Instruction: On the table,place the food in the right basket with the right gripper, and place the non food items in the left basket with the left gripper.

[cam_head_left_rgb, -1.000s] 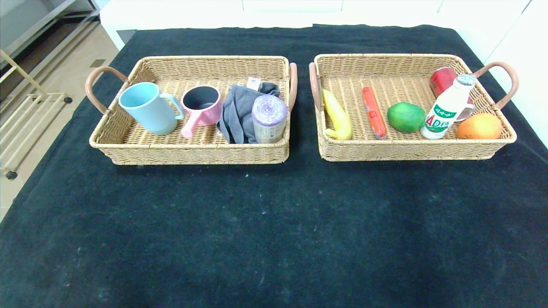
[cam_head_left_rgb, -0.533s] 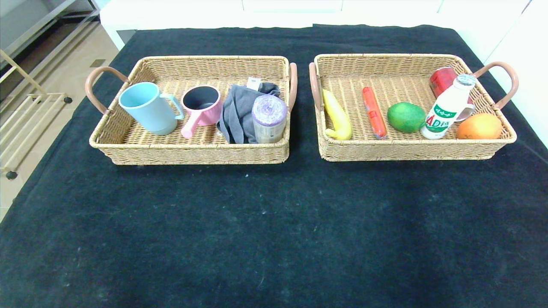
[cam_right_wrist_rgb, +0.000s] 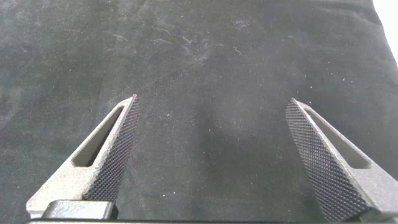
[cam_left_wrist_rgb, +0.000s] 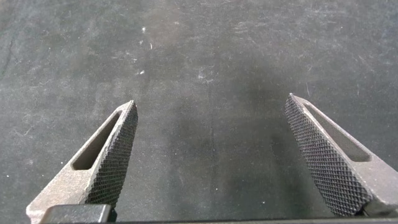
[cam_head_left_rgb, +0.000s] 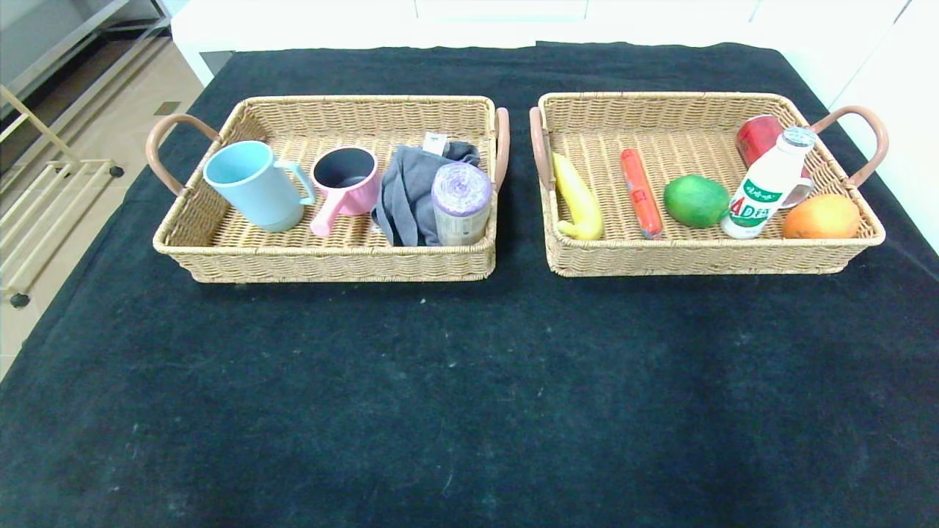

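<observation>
The left wicker basket [cam_head_left_rgb: 220, 253] holds a light blue mug [cam_head_left_rgb: 253, 183], a pink cup [cam_head_left_rgb: 343, 180], a grey cloth [cam_head_left_rgb: 409, 191] and a purple-topped roll [cam_head_left_rgb: 461, 202]. The right wicker basket [cam_head_left_rgb: 704, 257] holds a yellow banana [cam_head_left_rgb: 578, 198], an orange sausage [cam_head_left_rgb: 640, 192], a green fruit [cam_head_left_rgb: 695, 200], a white drink bottle [cam_head_left_rgb: 766, 185], a red can [cam_head_left_rgb: 757, 138] and an orange [cam_head_left_rgb: 820, 216]. Neither arm shows in the head view. My left gripper [cam_left_wrist_rgb: 211, 118] is open and empty over bare black cloth. My right gripper [cam_right_wrist_rgb: 212, 115] is open and empty over bare black cloth.
A black cloth [cam_head_left_rgb: 469, 381] covers the table. The table's left edge drops to a tiled floor with a metal rack [cam_head_left_rgb: 44, 213]. A white wall lies behind and to the right.
</observation>
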